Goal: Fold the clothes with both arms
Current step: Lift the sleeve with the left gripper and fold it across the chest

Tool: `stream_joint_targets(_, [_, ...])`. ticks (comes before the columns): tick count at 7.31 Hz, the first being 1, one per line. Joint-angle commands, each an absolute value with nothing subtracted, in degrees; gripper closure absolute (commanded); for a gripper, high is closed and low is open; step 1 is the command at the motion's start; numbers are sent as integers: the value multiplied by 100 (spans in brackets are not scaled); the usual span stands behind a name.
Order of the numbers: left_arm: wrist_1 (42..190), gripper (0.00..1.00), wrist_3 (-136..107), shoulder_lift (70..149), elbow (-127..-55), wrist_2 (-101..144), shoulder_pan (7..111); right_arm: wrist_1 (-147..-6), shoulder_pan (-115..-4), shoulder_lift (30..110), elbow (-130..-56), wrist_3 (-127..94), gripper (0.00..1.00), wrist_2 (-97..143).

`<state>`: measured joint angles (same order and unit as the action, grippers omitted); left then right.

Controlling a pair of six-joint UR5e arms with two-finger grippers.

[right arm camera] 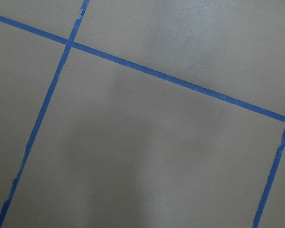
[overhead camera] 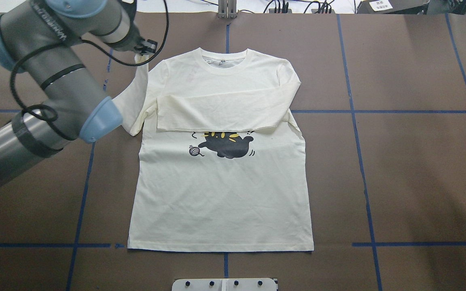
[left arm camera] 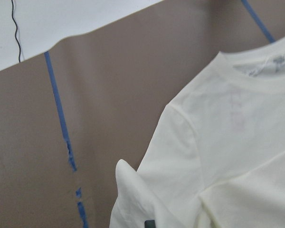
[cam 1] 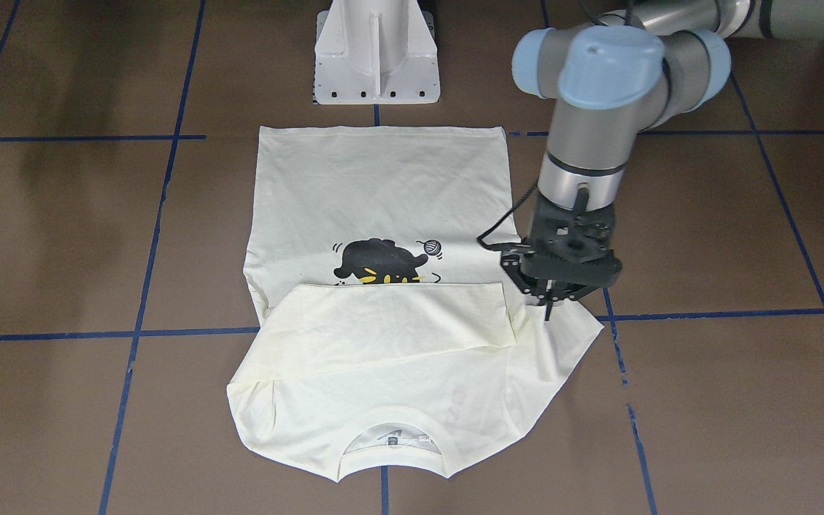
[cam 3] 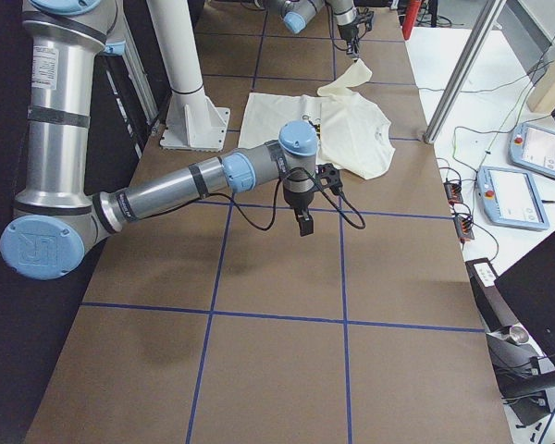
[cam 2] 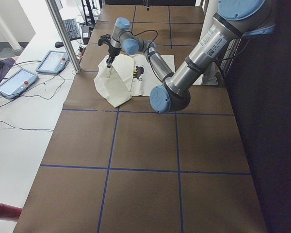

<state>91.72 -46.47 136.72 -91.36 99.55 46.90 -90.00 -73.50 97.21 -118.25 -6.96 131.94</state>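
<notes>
Holding the left sleeve [overhead camera: 137, 89] pinched and lifted, our left hand [cam 1: 550, 300] is clamped near what seems its cuff. The T-shirt [overhead camera: 221, 202] lies flat, print up, mid tabletop [overhead camera: 399, 182], its right sleeve [overhead camera: 221, 115] folded across the chest. We judge a thin grip could slip mid-swing, or the pull drag the body askew. Our right hand [cam 3: 302, 220] hangs well off to the right over bare tabletop; whether its fingers are apart or together, we cannot tell.

Left arm [cam 1: 584, 143]: grey metal tube segments, light blue joint caps, black wrist band. An external black cable [cam 1: 492, 227] runs to the black left gripper [cam 1: 549, 307]. Right arm [cam 3: 166, 192]: identical finish, with a logo on the elbow cap. White pedestal [cam 1: 376, 54]: bolt row along the base.
</notes>
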Motion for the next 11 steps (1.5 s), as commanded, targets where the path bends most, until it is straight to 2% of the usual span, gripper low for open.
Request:
stream_joint_targets(1, [9131,100,-5492,14465,-8807,8368,3592,-9000,-7383,9721,-11821,-694,0,13201])
stream_joint_targets(3, [9289,100,-5781,14634,-8580,7782,2923,-9000,-7418,9721,-11821,-694,0,13201])
stream_joint_targets(7, [10843,100,-5862,15291,-6648,7418,2593,-9000,-7418,9729,-11821,-703,0,13201])
stream_joint_targets(8, [11055,85,-5871,15380,-6618,7479,2584,-9000,-7418,9729,-11821,-703,0,13201])
stream_joint_targets(9, [11396,27,-5923,15381,-6601,7497,2575,-9000,-7418,9729,-11804,-694,0,13201])
stream_joint_targets(10, [11600,0,-5993,15381,-6583,7671,2575,-9000,-7418,9729,-11804,-694,0,13201])
stream_joint_targets(11, [11871,0,-6420,15303,-6592,7795,2566,-8974,-7418,9712,-11821,-686,0,13201])
